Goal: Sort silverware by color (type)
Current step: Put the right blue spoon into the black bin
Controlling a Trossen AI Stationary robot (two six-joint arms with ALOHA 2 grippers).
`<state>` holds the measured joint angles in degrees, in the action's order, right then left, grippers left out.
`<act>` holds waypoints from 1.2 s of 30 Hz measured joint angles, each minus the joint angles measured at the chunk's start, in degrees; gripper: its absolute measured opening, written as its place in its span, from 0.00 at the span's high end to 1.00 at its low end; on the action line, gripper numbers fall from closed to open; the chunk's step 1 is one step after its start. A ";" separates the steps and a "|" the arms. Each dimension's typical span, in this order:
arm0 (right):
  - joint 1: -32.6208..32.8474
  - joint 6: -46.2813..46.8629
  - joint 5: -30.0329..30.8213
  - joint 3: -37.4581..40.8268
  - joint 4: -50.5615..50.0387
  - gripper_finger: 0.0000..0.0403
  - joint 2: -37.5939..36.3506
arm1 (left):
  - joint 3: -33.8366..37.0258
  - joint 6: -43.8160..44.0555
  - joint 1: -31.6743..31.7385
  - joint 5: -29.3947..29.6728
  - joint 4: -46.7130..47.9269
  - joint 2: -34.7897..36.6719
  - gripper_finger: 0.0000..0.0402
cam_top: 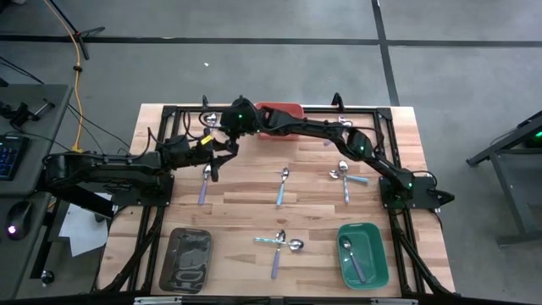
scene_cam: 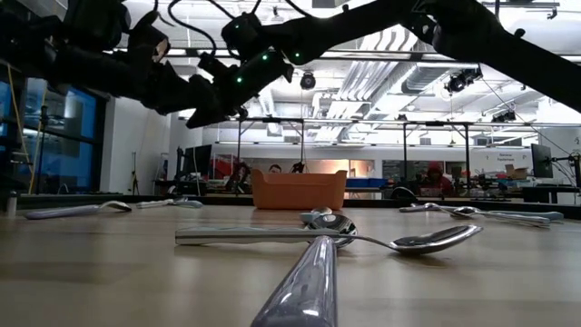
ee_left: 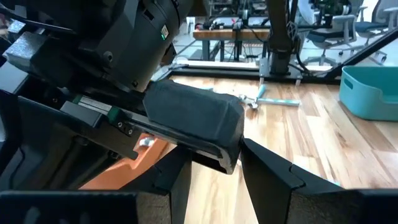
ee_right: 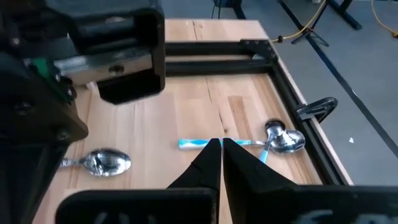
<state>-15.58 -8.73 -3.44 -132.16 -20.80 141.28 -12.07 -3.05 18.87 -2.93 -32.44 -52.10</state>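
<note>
Your nearest loose spoon [cam_top: 205, 184] has a purple handle and lies on the table's left side, long axis running near to far, bowl at the far end, close by the left gripper [cam_top: 218, 155] on its near side. That gripper's fingers stand apart and hold nothing. The right gripper [cam_top: 230, 118], reaching far across to the left, hovers pinched shut and empty by the orange tray [cam_top: 279, 119]. The left arm looks better placed. Other spoons are scattered mid-table; one lies in the green tray [cam_top: 363, 252].

Grey floor [cam_top: 254, 21], desk w/ keyboard [cam_top: 7, 157] at left, bright open-ceiling workshop bkgd.
</note>
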 joint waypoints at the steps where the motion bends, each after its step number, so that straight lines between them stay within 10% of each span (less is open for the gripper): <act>1: -0.01 0.18 0.05 0.00 -0.31 1.00 -0.34 | -0.02 0.00 0.00 0.01 -0.14 0.00 0.69; 24: 0.74 -6.71 6.21 1.51 -15.33 1.00 -6.85 | 0.23 0.31 0.24 -1.61 2.38 -0.09 0.69; 36: 0.89 3.02 7.01 55.61 30.74 1.00 -29.46 | 0.25 -0.24 0.24 -1.81 2.08 -0.11 0.69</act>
<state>-14.69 -5.70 3.57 -76.54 9.94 111.82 -11.81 -3.29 19.11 -4.73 -30.36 -52.21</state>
